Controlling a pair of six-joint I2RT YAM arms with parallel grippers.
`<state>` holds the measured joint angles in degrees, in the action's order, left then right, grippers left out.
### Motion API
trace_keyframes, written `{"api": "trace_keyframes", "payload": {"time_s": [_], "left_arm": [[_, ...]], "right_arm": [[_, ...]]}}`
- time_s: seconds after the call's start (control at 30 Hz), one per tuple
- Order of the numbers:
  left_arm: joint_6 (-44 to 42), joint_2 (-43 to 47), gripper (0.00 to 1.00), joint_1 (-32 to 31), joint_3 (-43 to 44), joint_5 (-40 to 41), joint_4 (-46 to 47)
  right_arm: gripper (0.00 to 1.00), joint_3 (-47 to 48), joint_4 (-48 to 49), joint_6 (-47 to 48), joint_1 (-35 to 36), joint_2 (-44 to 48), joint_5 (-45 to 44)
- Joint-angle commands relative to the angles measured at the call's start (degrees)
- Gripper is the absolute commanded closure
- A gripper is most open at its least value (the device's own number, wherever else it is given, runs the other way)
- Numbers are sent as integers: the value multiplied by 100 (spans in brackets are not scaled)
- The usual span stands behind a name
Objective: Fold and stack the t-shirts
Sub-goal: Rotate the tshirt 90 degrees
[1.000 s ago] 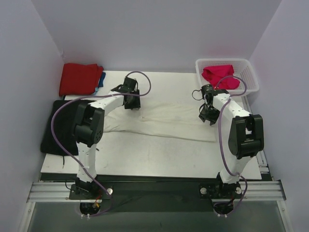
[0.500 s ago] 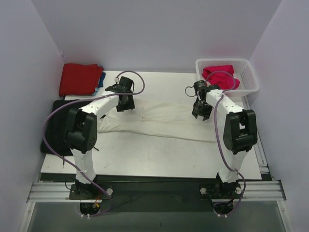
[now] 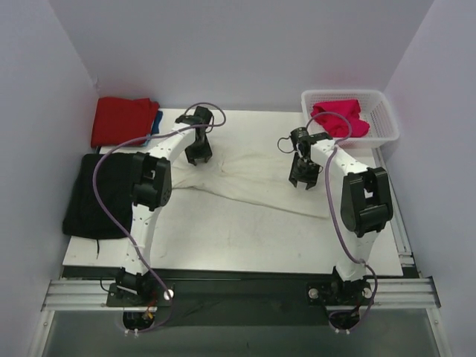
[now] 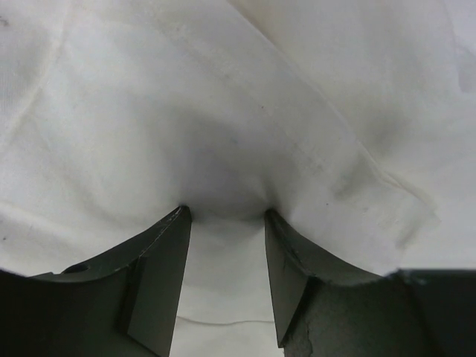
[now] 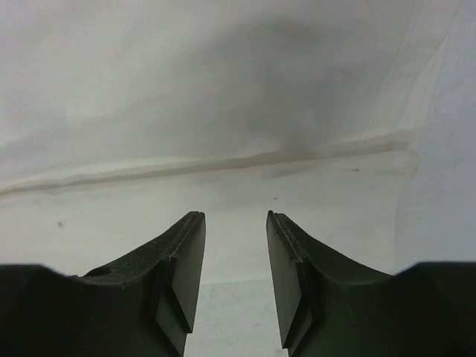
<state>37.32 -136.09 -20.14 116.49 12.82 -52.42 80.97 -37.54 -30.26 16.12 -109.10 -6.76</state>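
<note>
We see a large cream-white t-shirt (image 3: 253, 178) lying rumpled and stretched sideways across the middle of the counter (image 3: 223, 245), faintly marked, one hem seam showing. A red t-shirt (image 3: 123, 121) lies folded at the far left, a blue one (image 3: 155, 125) peeking out at its right edge. A pink one (image 3: 338, 117) sits bunched in the basket (image 3: 387, 123).

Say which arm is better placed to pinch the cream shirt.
Left, likely: the left end effector presses its open tips into the cream shirt, puckering cloth between them. The right end effector hangs open, short of the hem.
</note>
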Motion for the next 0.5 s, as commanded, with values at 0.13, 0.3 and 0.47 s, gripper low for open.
{"api": "trace_keyframes", "payload": {"time_s": [0.13, 0.3, 0.47], "left_arm": [[109, -1929, 46, 1, 2580, -717, -472], [-154, -1650, 46, 142, 1897, -1650, 1108], [-576, -1131, 46, 300, 1045, -2238, 2525]], "right_arm": [[60, -187, -254, 160, -4, 486, -176], [60, 24, -271, 537, -39, 215, -396], [60, 393, -315, 811, -135, -190, -185]]}}
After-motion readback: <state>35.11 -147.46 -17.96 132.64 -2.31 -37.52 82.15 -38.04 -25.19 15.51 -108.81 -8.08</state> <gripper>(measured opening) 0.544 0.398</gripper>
